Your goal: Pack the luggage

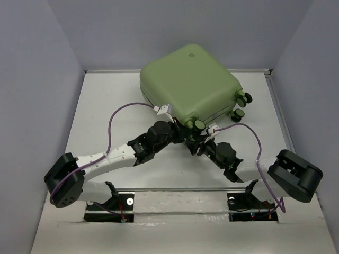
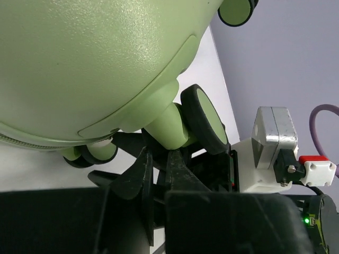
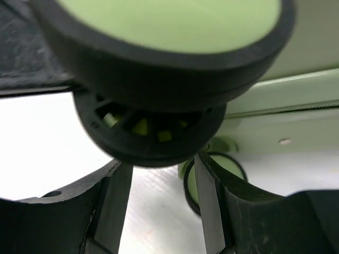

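while a white table [image 1: 106, 111] is walled by pale lavender panels [image 1: 32, 79], the luggage [image 1: 188, 84] is seen closed at the far middle, round emblem [image 1: 192, 54] unreadable. left gripper [image 2: 159, 161] is drawn together under a caster [image 2: 205, 124]; right gripper [image 3: 161, 180] is held apart below a wheel [image 3: 151, 129].

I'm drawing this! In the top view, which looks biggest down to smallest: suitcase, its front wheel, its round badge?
1. The suitcase, biggest by far.
2. The wheel nearest the arms.
3. The round badge looks smallest.

White tbl [image 1: 100, 116], matte. Sage-green luggage [image 1: 188, 84] closed, lying on broad side, far ctr, skewed, casters [image 1: 243, 99] twd right.
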